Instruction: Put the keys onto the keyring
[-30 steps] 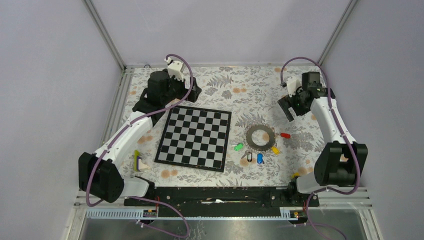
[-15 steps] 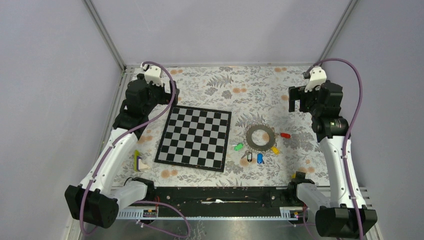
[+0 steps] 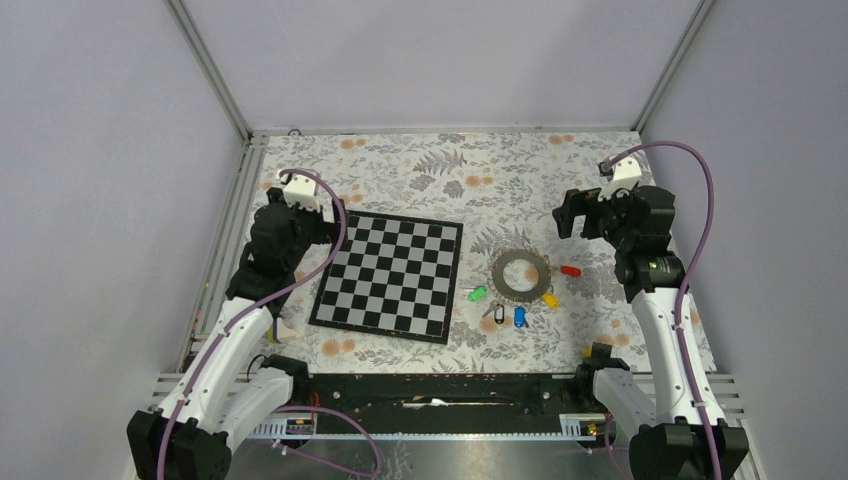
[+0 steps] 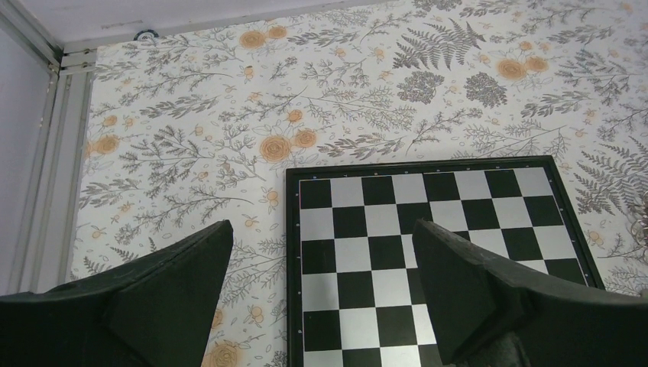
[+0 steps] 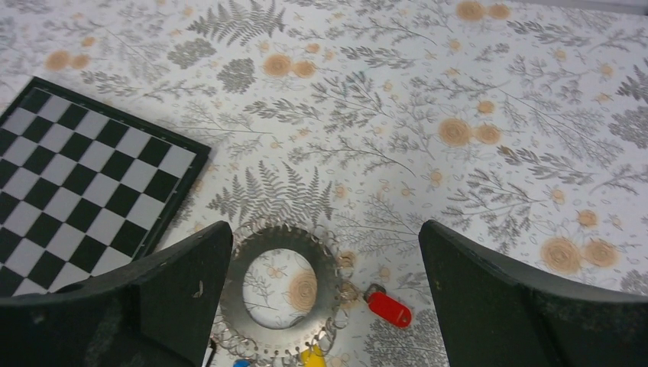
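Black right gripper (image 5: pixel 325 233): spread wide, empty, hung above the flat grey coiled-wire keyring (image 5: pixel 283 238).
Black left gripper (image 4: pixel 322 228): released too, nothing gripped, over the black-and-white chessboard (image 4: pixel 428 222).
Keyring: laid right of the chessboard; judged stiff, thin; best pinched at the rim.
Tiny metal keys with coloured plastic tags (image 3: pixel 520 317): scattered round the keyring; judged light, slippery; best taken by the tags.
Arms (image 3: pixel 240 330): raised, wrists tipped downward.

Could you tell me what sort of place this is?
Probably a robotics lab cell: grey walls on a metal frame, two arms bolted to a floral table, keys and a keyring laid out.
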Controlling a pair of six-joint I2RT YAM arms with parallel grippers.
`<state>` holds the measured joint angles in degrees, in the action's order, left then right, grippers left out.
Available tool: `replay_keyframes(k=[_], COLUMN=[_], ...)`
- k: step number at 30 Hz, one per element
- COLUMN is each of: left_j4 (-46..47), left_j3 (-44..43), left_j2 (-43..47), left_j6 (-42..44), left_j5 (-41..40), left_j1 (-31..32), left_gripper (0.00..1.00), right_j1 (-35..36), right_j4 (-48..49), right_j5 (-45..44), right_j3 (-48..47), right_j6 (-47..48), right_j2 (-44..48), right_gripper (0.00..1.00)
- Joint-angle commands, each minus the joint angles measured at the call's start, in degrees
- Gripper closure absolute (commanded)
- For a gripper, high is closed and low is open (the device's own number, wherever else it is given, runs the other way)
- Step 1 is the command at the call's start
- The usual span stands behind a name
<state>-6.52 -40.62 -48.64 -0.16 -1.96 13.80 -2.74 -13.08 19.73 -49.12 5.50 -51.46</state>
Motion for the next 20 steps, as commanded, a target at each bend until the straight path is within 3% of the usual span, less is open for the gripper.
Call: replay_keyframes(k=[1, 10, 20], left_j4=[7.42, 9.16, 9.24], left_j3=[3.39, 7.12, 8.10], left_j2=[4.99, 10.04, 10.81], left_j6=[-2.21, -2.69, -2.77], left_j5=[-0.70, 1.69, 6.01], left_j1=[-0.93, -3.25, -4.40], left_gripper=[0.01, 0.01, 0.01], right_j1=[-0.47, -3.40, -3.50], right_j4=[3.49, 4.61, 5.25], right_j5=[5.36, 0.06, 0.80], right_j3=[1.69, 6.54, 7.21], right_j6=[-3.53, -5.89, -6.13], right_j2=[3.40, 8.55, 9.92], right_gripper=[0.00, 0.00, 0.00])
